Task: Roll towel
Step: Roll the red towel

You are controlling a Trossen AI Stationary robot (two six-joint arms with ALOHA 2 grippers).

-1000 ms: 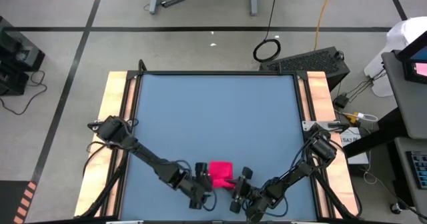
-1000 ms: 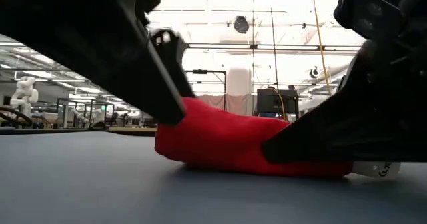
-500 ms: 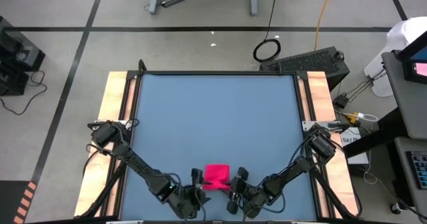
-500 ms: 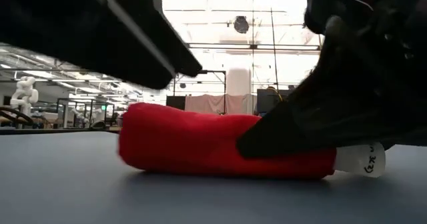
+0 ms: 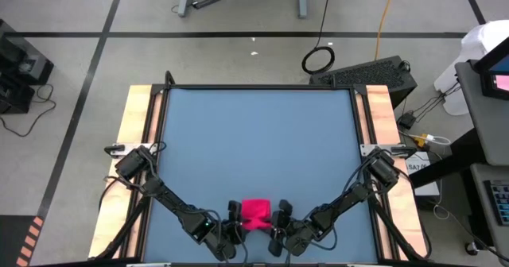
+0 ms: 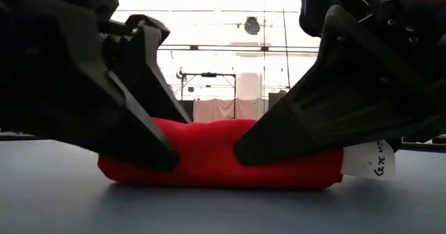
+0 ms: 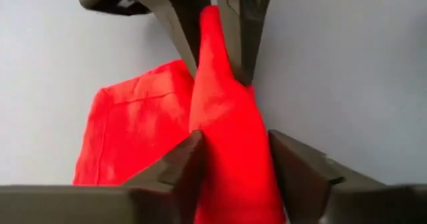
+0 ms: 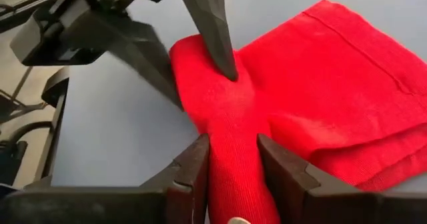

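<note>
Towel (image 5: 256, 212): red-pink, on the blue surface (image 5: 254, 140) at the near edge, centre; the near part is rolled into a ridge, the far part lies flat.
Tag (image 6: 367, 159): white, at the right end of the roll.
Left claw (image 5: 232, 219): at the roll's left end, fingers (image 7: 175, 174) pressed against both sides of the ridge, grasping the towel.
Right claw (image 5: 279, 220): at the roll's right end, fingers (image 8: 193, 171) clenched on the ridge, grasping the towel.
Roll contact: rests on the surface between both claws.
</note>
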